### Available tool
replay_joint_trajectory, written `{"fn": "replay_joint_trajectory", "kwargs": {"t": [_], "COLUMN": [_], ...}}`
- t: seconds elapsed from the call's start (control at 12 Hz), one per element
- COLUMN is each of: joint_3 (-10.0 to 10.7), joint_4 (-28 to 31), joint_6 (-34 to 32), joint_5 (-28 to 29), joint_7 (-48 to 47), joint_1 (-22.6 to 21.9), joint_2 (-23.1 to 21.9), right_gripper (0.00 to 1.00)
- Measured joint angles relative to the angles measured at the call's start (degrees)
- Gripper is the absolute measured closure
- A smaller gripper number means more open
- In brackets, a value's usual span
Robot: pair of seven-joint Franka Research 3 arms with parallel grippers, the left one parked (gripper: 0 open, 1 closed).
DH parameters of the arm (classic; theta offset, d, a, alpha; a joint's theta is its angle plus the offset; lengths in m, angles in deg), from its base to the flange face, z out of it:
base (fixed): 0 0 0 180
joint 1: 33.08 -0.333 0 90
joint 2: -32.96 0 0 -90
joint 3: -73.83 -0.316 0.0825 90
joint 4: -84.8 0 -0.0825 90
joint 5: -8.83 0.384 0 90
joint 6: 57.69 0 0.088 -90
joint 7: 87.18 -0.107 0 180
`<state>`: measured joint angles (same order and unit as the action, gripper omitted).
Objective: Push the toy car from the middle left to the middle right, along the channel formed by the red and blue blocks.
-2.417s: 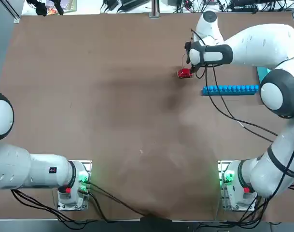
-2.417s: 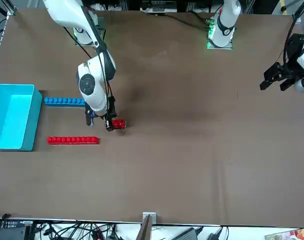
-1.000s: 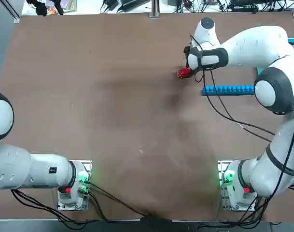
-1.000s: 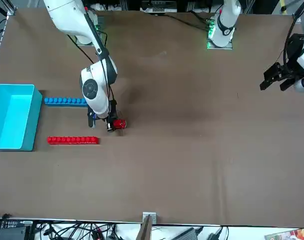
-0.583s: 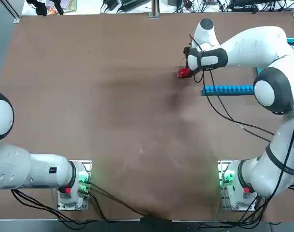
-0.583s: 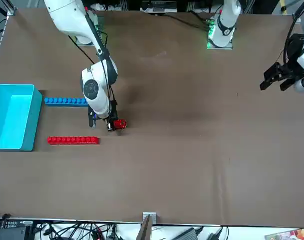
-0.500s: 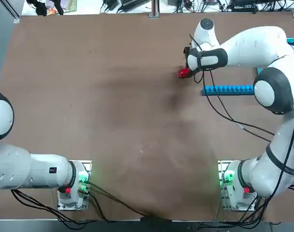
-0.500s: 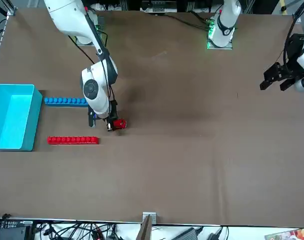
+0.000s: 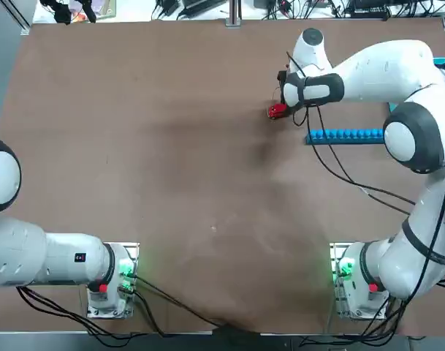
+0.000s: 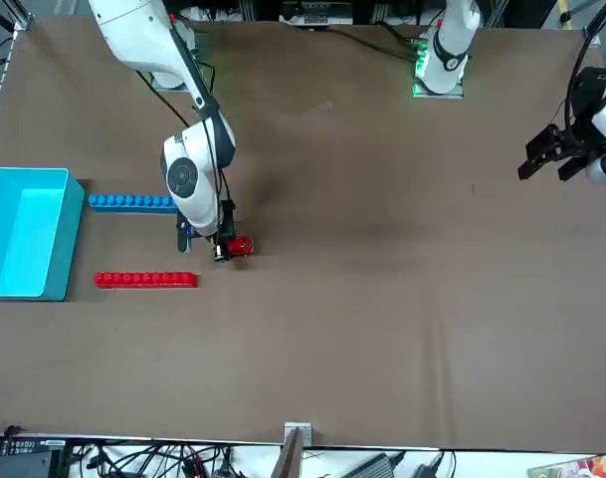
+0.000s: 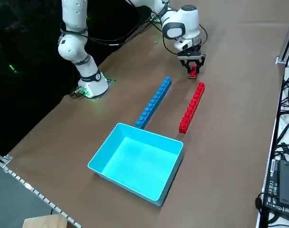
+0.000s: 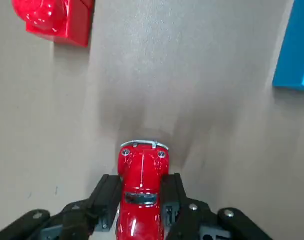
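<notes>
The right gripper (image 12: 140, 210) is clamped on the toy car (image 12: 140, 192), just outside the channel (image 10: 143, 241) mouth. Its nose points between the red block (image 12: 54, 20), near 11 o'clock, and the blue block (image 12: 294, 47), near 1 o'clock. A skewed push could jam the car against a bar.

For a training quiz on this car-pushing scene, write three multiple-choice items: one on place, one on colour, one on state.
1. Where is the toy car?
A. Inside the box
B. Just outside the open end of the channel
C. Beside the parked arm

2. Which colours are the two long bars?
A. Red and blue
B. Green and yellow
C. Both blue

3. What is the right pincer doing?
A. Hanging open, high up
B. Shut on the car
C. Shut on a bar

Answers:
1 B: the red bar and blue bar end short of it.
2 A: the side view shows both.
3 B: fingers flank the car.
</notes>
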<state>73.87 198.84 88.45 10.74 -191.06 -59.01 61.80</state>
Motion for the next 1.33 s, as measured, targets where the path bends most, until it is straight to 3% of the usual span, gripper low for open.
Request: {"fn": "replay_joint_trajectory", "kwargs": {"t": [1.33], "joint_3": [-0.3], "joint_4": [-2.8], "joint_6": [-0.4], "joint_5": [0.1], "joint_7": [-6.9], "joint_1": [-2.9], "joint_2": [1.8], "right_gripper": [0.53]}}
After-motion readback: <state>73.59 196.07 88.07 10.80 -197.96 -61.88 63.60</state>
